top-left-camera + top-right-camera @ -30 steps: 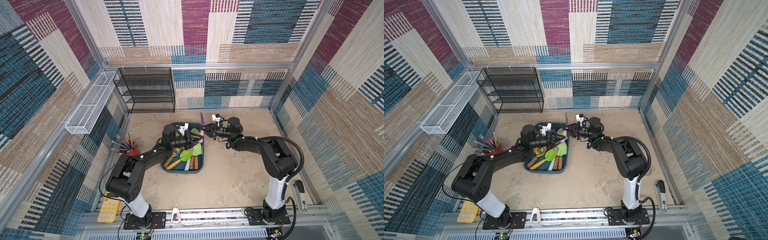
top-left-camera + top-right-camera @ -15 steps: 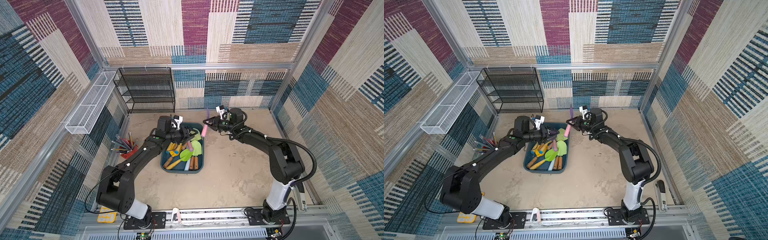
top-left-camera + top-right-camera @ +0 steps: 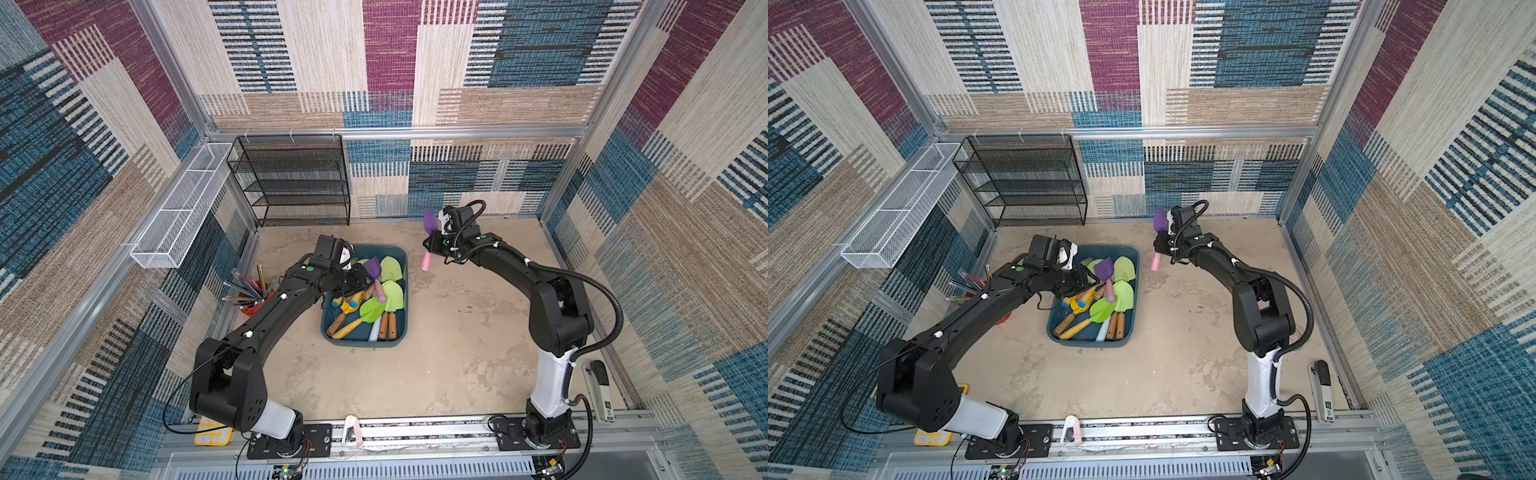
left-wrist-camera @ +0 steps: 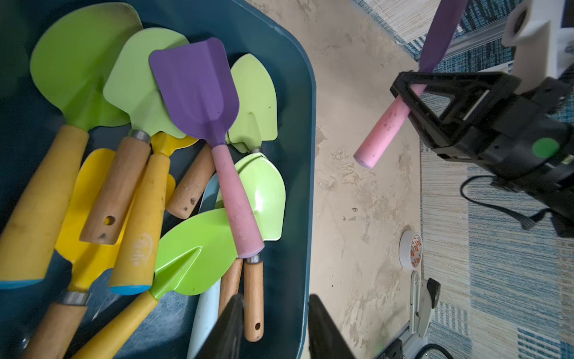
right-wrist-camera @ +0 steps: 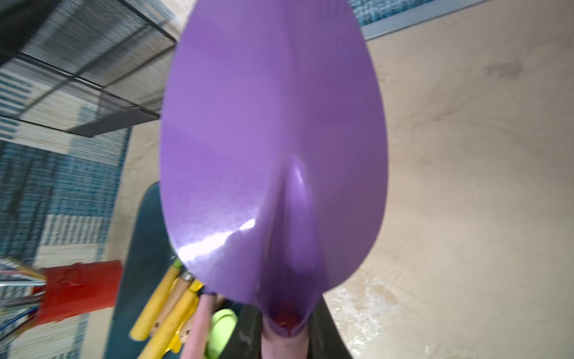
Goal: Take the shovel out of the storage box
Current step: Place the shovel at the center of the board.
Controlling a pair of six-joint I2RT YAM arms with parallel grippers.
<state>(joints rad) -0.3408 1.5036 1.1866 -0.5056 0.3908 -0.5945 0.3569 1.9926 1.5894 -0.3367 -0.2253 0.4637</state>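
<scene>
In a top view, your right gripper [image 3: 432, 244] pinches the purple-bladed, pink-handled metal shovel [image 3: 427, 262] outside the dark teal plastic storage box [image 3: 361, 341]. Left wrist view: left gripper [image 4: 275, 303] spread, empty, over the box. Right wrist view: blade [image 5: 273, 140] looms; the narrow neck pinch may let it swivel and drop.

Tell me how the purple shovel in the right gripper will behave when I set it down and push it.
The purple shovel looks stiff: blade and pink handle form one straight line in the right gripper. Its round handle might roll, though the broad blade should check that. The glossy blade would likely slide.
</scene>
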